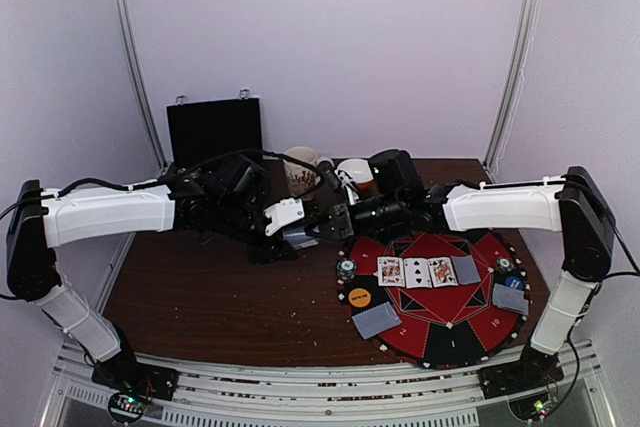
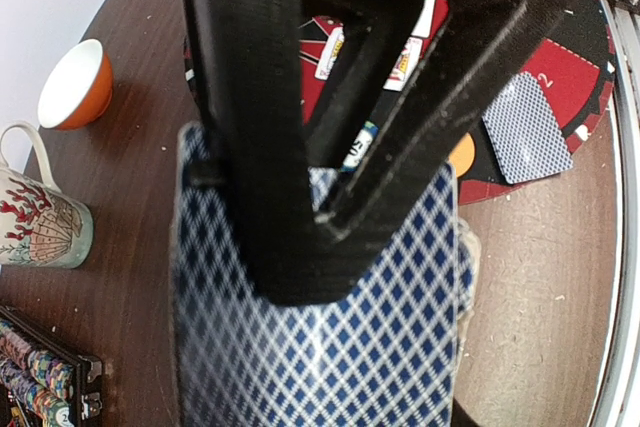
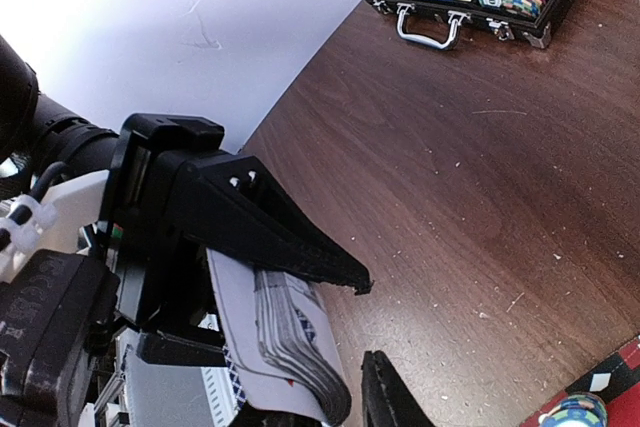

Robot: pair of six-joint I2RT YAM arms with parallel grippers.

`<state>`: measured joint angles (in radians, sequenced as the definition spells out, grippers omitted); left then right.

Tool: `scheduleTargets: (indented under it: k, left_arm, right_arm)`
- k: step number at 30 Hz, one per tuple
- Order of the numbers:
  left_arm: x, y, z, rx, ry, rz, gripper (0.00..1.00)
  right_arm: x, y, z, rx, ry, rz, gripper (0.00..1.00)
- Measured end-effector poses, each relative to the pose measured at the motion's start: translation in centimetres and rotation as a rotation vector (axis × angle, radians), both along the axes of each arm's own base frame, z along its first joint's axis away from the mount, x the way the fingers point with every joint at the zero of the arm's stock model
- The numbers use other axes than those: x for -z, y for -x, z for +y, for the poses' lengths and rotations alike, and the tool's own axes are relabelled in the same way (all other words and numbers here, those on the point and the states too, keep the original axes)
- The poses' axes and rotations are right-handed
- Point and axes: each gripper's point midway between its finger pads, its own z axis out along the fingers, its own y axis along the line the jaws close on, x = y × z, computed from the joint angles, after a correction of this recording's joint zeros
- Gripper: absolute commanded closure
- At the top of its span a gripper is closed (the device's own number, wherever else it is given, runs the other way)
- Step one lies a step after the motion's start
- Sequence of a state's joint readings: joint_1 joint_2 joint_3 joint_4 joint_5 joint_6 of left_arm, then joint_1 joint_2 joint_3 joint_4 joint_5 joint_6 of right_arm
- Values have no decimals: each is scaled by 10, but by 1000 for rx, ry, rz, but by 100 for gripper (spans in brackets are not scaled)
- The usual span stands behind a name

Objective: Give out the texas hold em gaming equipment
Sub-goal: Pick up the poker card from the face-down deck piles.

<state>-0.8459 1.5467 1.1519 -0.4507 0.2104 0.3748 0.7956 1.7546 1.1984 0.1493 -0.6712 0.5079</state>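
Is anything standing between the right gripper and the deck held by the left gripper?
Nothing visible does. The deck of cards, clamped in the left gripper, lies right next to the right gripper, with no object in the gap.

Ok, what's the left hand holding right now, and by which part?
The left hand pinches a deck of cards flat, fingers on its top and bottom faces, reaching in from one short end.
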Motion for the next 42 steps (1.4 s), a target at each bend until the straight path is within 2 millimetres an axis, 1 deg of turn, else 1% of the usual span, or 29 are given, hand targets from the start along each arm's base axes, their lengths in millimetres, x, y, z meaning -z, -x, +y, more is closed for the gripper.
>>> scheduleTargets:
  k: [2,5,7,11,14,15,17,21,24,26,30,31,40,42]
  left_arm:
    - [0,0,0,-1,-1,0,56]
    - [0,0,0,0,-1,0,56]
    - [0,1,0,3,1,3,56]
    - [-1,2,-2,10,10,4,56]
    - [-3,1,-4,14,19,0,56]
    - [-3,1,-5,15,22,-2,56]
    - [-4,1,-6,17,29,-4,56]
    - [-4,1,-6,17,27,-6,56]
    - [-2,2,-4,15,18,0,56]
    - [-2,2,-4,15,16,1,56]
    - [-2,2,-4,13,15,0,56]
    - [-2,2,-4,12,14,0,57]
    - [-1,2,-3,11,9,2,56]
    - [-1,2,-3,11,9,2,56]
  right_arm:
    - [-1,1,0,-5,0,-3,81]
    - [-3,2,-1,-8,3,-5,94]
    - [-4,3,-3,-13,9,-6,97]
    - [-6,5,-5,-18,26,-15,98]
    - [-8,6,-8,-18,47,-20,91]
    - [-9,6,-9,-18,55,-23,87]
    - [-10,6,-10,-17,66,-27,82]
    - [-10,6,-12,-13,83,-26,82]
    - [-8,5,-14,-8,93,-20,78]
    - [-7,5,-14,-5,99,-16,79]
    - [-9,5,-14,-6,104,-15,93]
    - [-10,6,-15,-7,104,-16,94]
    - [-13,7,-21,-4,151,-18,100]
    - [-12,7,-23,-3,168,-18,100]
